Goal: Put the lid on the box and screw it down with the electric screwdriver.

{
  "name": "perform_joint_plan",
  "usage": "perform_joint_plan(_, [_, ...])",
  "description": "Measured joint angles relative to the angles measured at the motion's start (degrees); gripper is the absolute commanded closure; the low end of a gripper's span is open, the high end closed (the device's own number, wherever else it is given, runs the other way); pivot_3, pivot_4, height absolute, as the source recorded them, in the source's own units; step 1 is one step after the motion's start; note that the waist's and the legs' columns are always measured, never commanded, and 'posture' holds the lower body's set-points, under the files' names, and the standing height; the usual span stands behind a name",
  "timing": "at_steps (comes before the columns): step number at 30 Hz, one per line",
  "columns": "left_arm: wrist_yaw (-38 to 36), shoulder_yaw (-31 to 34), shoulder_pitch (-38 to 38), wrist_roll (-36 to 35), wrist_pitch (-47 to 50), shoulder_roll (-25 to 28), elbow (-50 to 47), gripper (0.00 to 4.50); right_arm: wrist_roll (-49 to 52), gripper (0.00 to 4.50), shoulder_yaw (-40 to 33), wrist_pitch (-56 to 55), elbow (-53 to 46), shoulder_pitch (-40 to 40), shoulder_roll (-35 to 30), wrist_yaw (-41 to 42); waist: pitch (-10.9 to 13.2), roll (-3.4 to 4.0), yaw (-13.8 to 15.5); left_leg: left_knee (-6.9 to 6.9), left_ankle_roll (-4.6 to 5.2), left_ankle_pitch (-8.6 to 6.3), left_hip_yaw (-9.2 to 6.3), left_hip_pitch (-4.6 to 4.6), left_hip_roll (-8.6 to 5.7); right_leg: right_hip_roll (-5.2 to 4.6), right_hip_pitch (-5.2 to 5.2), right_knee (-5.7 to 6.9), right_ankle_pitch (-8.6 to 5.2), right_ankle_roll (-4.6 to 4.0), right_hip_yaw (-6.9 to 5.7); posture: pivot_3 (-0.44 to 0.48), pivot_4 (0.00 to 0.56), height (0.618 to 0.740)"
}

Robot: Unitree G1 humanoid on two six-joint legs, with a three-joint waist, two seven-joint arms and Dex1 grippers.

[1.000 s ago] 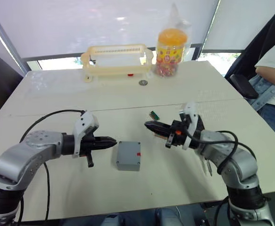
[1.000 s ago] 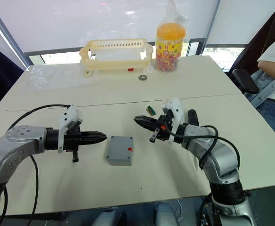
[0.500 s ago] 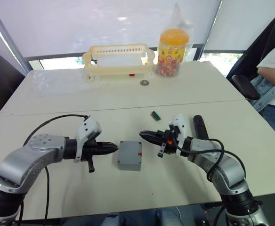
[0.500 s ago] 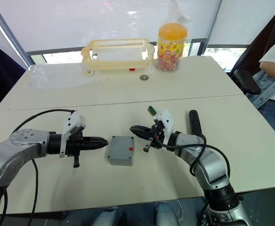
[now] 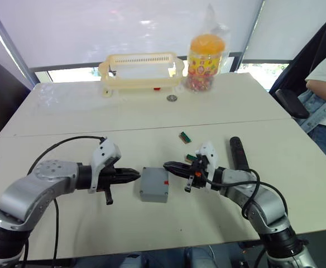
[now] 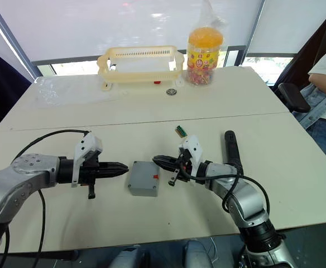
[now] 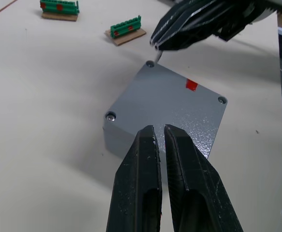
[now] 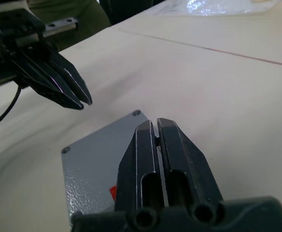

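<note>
The box [image 5: 154, 183] sits at centre frame on the table [image 5: 152, 117], lid [image 7: 172, 104] already on it with screws showing at the corners, and the screwdriver [image 5: 237, 153] lies to its right, untouched. Over the last second the right gripper [image 5: 170, 166] has swung in from the right and lowered until its pressed-together fingers bring a thin screw to the box's back right corner, while the left gripper [image 5: 134, 176], also pressed together but empty, has crept up just beside the left edge. With both tips now flanking it, the robot looks set to place the screw in the lid's corner hole.

Bright daylight from the rear blinds [image 5: 152, 28]; soft shadows, sharp views.
</note>
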Motion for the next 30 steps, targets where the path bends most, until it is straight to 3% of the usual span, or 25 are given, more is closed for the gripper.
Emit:
perform_joint_plan(15, [0.8, -0.2, -0.3, 0.6, -0.1, -0.7, 0.2, 4.24, -3.0, 4.48, 1.3, -3.2, 4.2, -0.3, 0.2, 0.7, 0.0, -0.01, 0.7, 0.01, -0.04, 0.02, 0.0, 0.01, -0.01, 0.02, 0.01, 0.0, 0.01, -0.02, 0.0, 0.0, 0.15, 0.74])
perform_joint_plan(16, [0.8, -0.3, -0.4, 0.6, -0.1, -0.8, 0.2, 4.24, -3.1, 3.91, 1.3, -3.2, 4.3, -0.3, 0.2, 0.7, 0.0, 0.0, 0.7, 0.01, -0.04, 0.02, 0.0, 0.01, -0.01, 0.02, 0.01, 0.0, 0.01, -0.02, 0.0, 0.0, 0.15, 0.74])
perform_joint_plan(18, [0.8, -0.6, -0.8, 0.6, -0.1, -1.3, 0.2, 4.24, -3.3, 3.19, 1.3, -3.2, 4.3, -0.7, 0.2, 0.7, 0.0, -0.01, 0.7, 0.01, -0.04, 0.03, 0.0, 0.01, -0.02, 0.02, 0.01, 0.0, 0.01, -0.02, 0.0, 0.0, 0.15, 0.74])
perform_joint_plan(24, [0.8, -1.1, -1.1, 0.7, -0.1, -1.4, 0.3, 4.24, -2.3, 0.14, -0.3, -1.8, 3.7, -1.7, 0.1, 0.3, 0.0, -0.01, 0.8, 0.01, -0.04, 0.03, 0.0, 0.01, -0.02, 0.03, 0.01, 0.0, 0.01, -0.02, 0.0, 0.0, 0.15, 0.74])
perform_joint_plan(30, [0.5, -1.0, -3.5, -0.7, 0.0, -2.4, 1.0, 4.24, 11.6, 0.14, -11.9, 13.1, -7.7, -7.1, -5.6, -2.1, 0.0, -0.02, 1.0, 0.06, -0.04, 0.03, -0.04, 0.0, 0.02, 0.0, 0.07, -0.02, 0.02, -0.03, -0.03, 0.0, 0.15, 0.74])
